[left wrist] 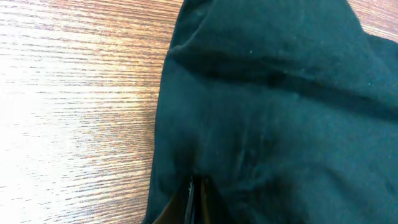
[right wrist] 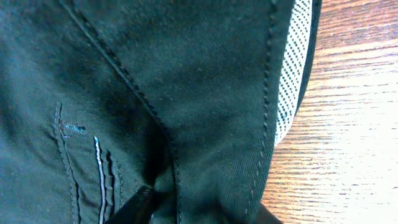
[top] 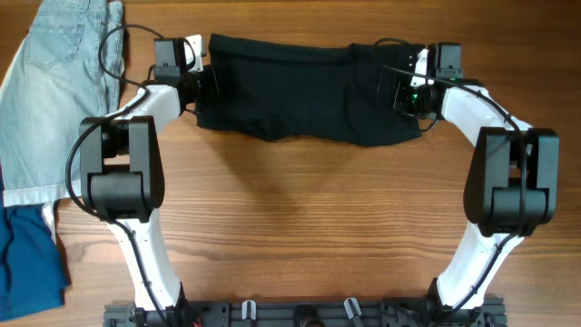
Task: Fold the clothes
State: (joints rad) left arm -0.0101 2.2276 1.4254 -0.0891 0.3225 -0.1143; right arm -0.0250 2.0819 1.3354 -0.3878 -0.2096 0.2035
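The black shorts lie spread sideways across the far middle of the table. My left gripper is shut on the left edge of the shorts, whose fabric fills most of the left wrist view. My right gripper is closing on the right end of the shorts, at the waistband, where the pale dotted lining shows along the edge. Both sets of fingers are mostly buried in cloth.
Light-blue denim shorts lie at the far left. A bright blue garment lies at the left front edge. The wooden table stretches in front of the black shorts.
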